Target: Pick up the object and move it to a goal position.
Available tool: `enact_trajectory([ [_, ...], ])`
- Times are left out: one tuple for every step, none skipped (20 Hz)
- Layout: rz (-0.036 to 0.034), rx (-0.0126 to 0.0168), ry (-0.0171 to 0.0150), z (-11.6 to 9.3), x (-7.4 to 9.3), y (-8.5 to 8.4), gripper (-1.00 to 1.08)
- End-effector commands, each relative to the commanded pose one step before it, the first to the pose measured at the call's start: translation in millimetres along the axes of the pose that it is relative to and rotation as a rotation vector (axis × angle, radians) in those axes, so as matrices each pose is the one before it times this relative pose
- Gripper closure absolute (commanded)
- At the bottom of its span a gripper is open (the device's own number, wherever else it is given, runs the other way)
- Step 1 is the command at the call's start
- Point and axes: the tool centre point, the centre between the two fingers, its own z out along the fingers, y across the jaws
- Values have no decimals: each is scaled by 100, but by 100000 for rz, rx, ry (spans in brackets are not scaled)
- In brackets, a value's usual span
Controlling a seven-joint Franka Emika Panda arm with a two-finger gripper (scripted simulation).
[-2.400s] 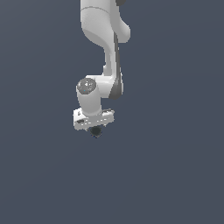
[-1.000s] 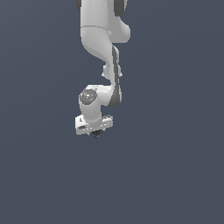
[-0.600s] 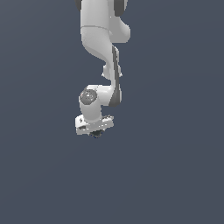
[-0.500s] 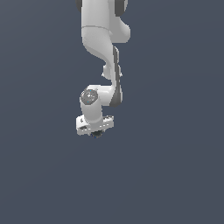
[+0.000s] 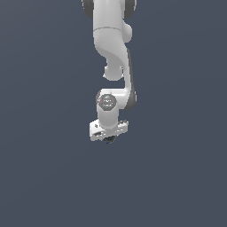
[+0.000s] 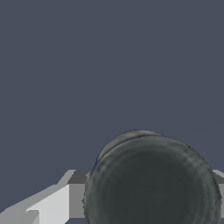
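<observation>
Plain grey-blue ground lies open all around my white arm [image 5: 111,44], and below it my gripper [image 5: 109,139] is pinched onto the dark round object [image 5: 109,140], whose long axis I cannot make out.

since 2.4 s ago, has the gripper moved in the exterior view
Yes. The gripper now sits lower and further toward the exterior view's right, judged against the picture's edges, carrying the dark object.
</observation>
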Motion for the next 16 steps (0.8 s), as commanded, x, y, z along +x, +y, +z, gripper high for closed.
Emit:
enact_trajectory([
  [-56,18,54,-156,1602,-2207,108],
  [0,0,0,-58,668,-902,108],
  [0,0,0,-59,680,-910,108],
  [0,0,0,-59,690,-916,108],
  [0,0,0,-58,672,-886,108],
  [0,0,0,-53,629,-822,108],
  [0,0,0,-49,586,-756,108],
  [0,0,0,-45,542,-688,108],
  [0,0,0,-40,494,-617,108],
  [11,32,-36,-8,444,-539,108],
  [0,0,0,-31,397,-485,108],
  [0,0,0,-27,353,-428,108],
  [0,0,0,-24,312,-374,108],
  [0,0,0,-21,273,-322,108],
  [0,0,0,-17,235,-271,108],
  [0,0,0,-14,199,-222,108],
])
